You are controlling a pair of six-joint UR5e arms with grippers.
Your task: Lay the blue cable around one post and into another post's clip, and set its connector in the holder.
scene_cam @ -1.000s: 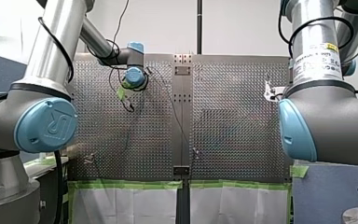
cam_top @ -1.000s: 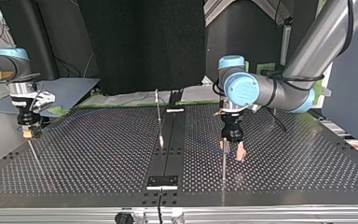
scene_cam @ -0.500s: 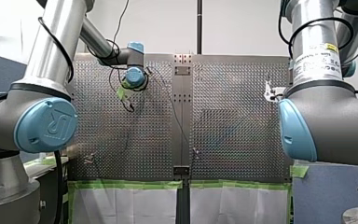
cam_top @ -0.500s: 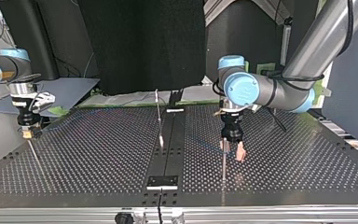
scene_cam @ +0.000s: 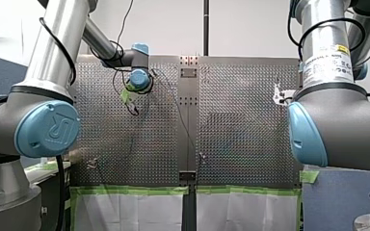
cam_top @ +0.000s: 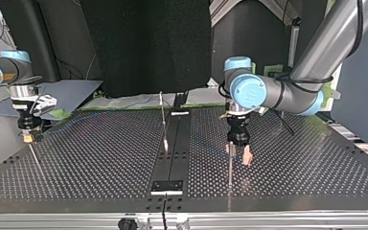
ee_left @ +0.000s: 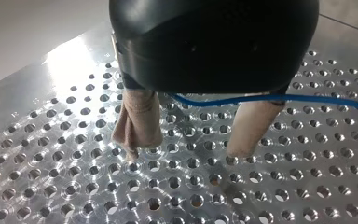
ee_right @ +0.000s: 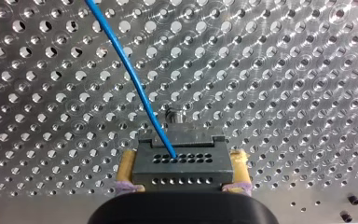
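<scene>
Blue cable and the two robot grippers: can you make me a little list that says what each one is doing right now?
left gripper: fingers open, pale pads, tips close over the table
blue cable: crosses the gap between the left fingers, near their base; one end goes into the connector
connector: dark block with small holes, held low over the table
right gripper: fingers shut on the connector, yellow pads on both sides
thin post: upright, right beside the left gripper in the top view
</scene>
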